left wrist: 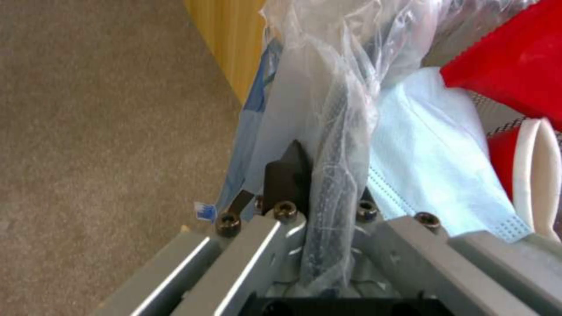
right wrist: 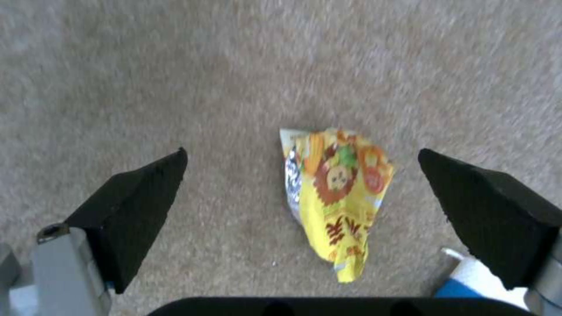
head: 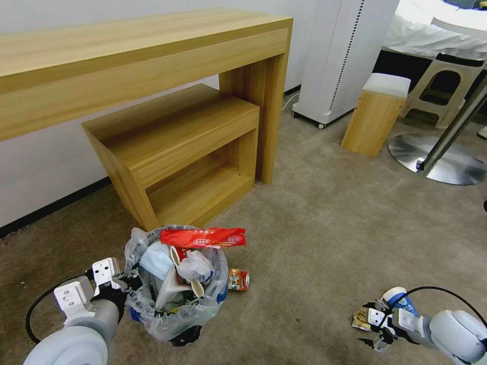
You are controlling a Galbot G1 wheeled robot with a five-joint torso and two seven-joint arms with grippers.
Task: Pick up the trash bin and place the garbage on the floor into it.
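The trash bin [head: 183,335] is black, lined with a crinkly plastic bag [head: 203,309], and stands low at the front left, piled with garbage. A red wrapper [head: 203,236] lies across its top, over a pale-blue mask [head: 154,261] and cups. My left gripper [head: 127,281] is shut on the bin's near rim and bag [left wrist: 328,131], beside the mask [left wrist: 427,175]. A crushed can [head: 238,279] lies on the floor just right of the bin. At the front right my right gripper [right wrist: 303,153] hangs open over a yellow wrapper [right wrist: 340,197] on the carpet. A blue-white cup [head: 401,299] lies next to it.
A long wooden desk [head: 142,56] with a lower shelf unit [head: 182,147] stands behind the bin. Farther right are a white appliance [head: 345,56], a small wooden stool [head: 375,114] and a round metal base [head: 439,159]. Beige carpet [head: 324,228] lies open between the arms.
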